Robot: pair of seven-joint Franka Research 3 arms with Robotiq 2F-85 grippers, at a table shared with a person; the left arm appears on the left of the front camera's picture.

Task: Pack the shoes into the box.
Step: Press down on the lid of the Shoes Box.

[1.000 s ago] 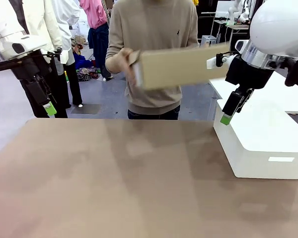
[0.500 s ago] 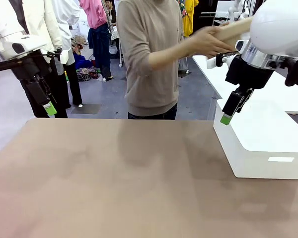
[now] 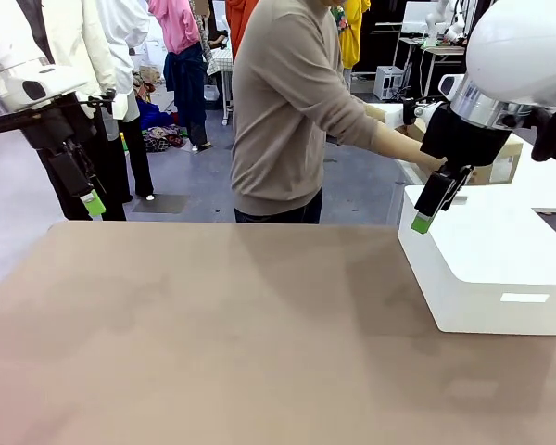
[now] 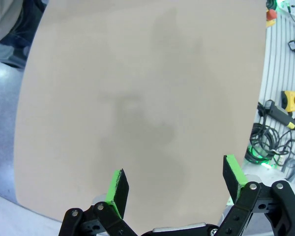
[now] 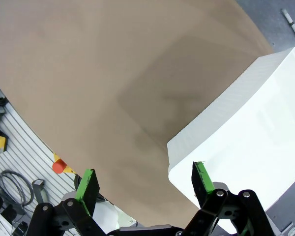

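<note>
The shoes are out of view. The person stands at the table's far side, turned to the picture's right, with an arm stretched toward a tan cardboard box [image 3: 502, 163] that is mostly hidden behind my right arm. My left gripper [image 3: 94, 204] hangs above the table's left end, and in the left wrist view it [image 4: 177, 183] is open over bare tabletop. My right gripper [image 3: 423, 222] hovers just above the near left corner of the white plastic box [image 3: 489, 269]. Its jaws [image 5: 143, 184] are open with nothing between them.
The brown table [image 3: 213, 324] is bare except for the big white rounded plastic box [image 5: 246, 128] at its right side. Cables and a stop button [image 4: 292, 101] lie beyond the table's edge on the robot's side. Clothes racks stand behind the person.
The person has swung the cardboard box from in front of the chest over to the right, behind my right arm, and turned that way. Neither arm has moved.
</note>
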